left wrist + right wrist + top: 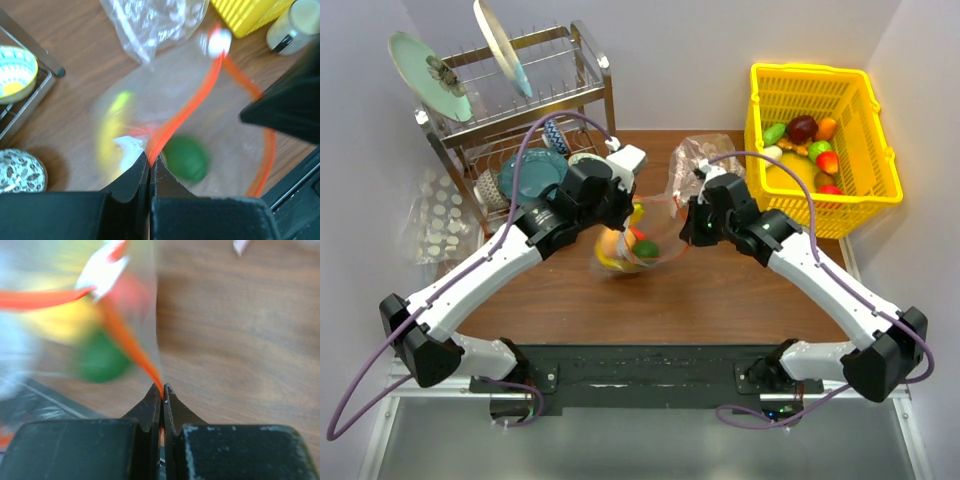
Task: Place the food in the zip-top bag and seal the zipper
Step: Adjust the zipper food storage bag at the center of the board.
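As two hands (149, 159) (163, 390) pinch, one zipper (187, 107) bows.

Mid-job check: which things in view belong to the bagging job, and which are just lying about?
In the job: zip-top bag, zipper, banana, green fruit, left pincer, right pincer, both shut on the zipper.
Lying about: dish rack, dotted bag, crumpled clear bag.

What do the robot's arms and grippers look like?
The left arm and right arm have white links with bulky black joints, and a purple cable loops along each. The left gripper and right gripper are matte black, with two wedge-shaped fingers tapering to thin tips.
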Controlling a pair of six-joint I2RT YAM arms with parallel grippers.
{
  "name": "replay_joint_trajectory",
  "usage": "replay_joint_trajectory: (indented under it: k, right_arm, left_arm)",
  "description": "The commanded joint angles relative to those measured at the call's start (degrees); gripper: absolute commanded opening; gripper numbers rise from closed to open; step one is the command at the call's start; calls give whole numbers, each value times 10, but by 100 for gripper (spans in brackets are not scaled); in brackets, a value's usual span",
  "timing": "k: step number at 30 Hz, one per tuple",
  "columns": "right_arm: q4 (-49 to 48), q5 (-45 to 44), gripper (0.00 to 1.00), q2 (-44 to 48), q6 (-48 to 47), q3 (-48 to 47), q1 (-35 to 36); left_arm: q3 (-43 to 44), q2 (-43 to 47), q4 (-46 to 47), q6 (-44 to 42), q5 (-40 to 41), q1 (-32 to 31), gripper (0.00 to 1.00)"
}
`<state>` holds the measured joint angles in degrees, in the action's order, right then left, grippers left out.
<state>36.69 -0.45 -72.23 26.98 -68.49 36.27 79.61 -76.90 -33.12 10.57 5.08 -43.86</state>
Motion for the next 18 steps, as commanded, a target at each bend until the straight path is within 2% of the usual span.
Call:
replay_joint_trajectory:
  k: [1, 7, 13, 14, 16, 17, 18]
  right_arm:
    - [-24, 3, 0, 47, -4, -67, -1]
    - [-21, 15, 0, 18, -2, -43, -1]
    - [-23, 5, 0, 23, -3, -35, -1]
    - [-24, 5, 2, 23, -5, -38, -1]
    - [-22, 5, 24, 19, -11, -52, -1]
    - [-21, 5, 49, 15, -13, -56, -1]
    - [-15, -3, 56, 13, -17, -62, -1]
  left_arm:
    - [1, -17, -7, 12, 5, 4, 0]
    - [33, 9, -13, 12, 16, 4, 0]
    - [20, 8, -3, 1, 24, 4, 0]
    - [23, 5, -4, -2, 36, 4, 0]
    - [21, 2, 1, -7, 52, 4, 0]
    - [16, 1, 3, -7, 66, 4, 0]
    - [10, 1, 14, -6, 70, 4, 0]
